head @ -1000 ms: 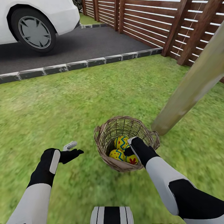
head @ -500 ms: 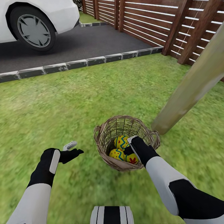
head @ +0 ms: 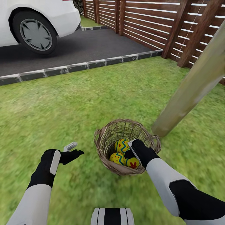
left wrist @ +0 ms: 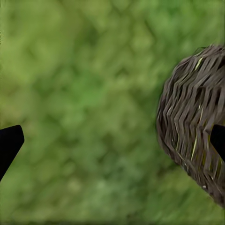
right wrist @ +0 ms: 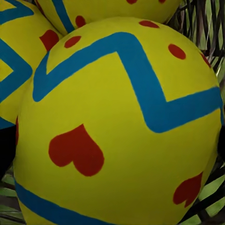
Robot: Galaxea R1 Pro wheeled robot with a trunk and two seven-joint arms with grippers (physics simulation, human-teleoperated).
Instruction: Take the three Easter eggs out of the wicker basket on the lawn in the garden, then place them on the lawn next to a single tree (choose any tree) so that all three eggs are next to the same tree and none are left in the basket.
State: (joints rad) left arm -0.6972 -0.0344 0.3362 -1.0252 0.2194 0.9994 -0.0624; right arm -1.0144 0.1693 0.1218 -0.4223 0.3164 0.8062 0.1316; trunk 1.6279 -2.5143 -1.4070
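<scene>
Head view: small round basket of brown woven twigs (head: pixel 125 147) sat on the mottled green lawn (head: pixel 62 109), near the foot of the leaning pale grey-green tree trunk (head: pixel 190 90), apart from it. Three yellow eggs with blue zigzag bands and red marks lay inside: one toward the far side (head: pixel 122 145), one at near left (head: pixel 117 158), one at near right (head: pixel 133 163). All three clustered, touching or nearly so.

Right gripper (head: pixel 130 150) was lowered into the basket, tips among the eggs, just above the near-right egg. Right wrist view: a yellow egg with a red heart (right wrist: pixel 122 131) sat very close between dark finger edges at both sides of the frame, with parts of two more eggs (right wrist: pixel 18 61) behind it and wicker lattice beyond. Fingers appeared to flank this egg; contact could not be confirmed, so whether it was clamped or loose I cannot tell.

Left gripper (head: pixel 73 149) hung over bare grass to the left of the basket, apart from it, fingers spread and holding nothing. Left wrist view: black fingertip (left wrist: pixel 9 143) at one edge, woven basket wall (left wrist: pixel 192 122) at the other, blurred grass between.

Background: dark asphalt driveway (head: pixel 81 47) edged by grey stones (head: pixel 78 67), white car with a grey-spoked wheel (head: pixel 36 32), brown slatted wooden fence (head: pixel 150 22).
</scene>
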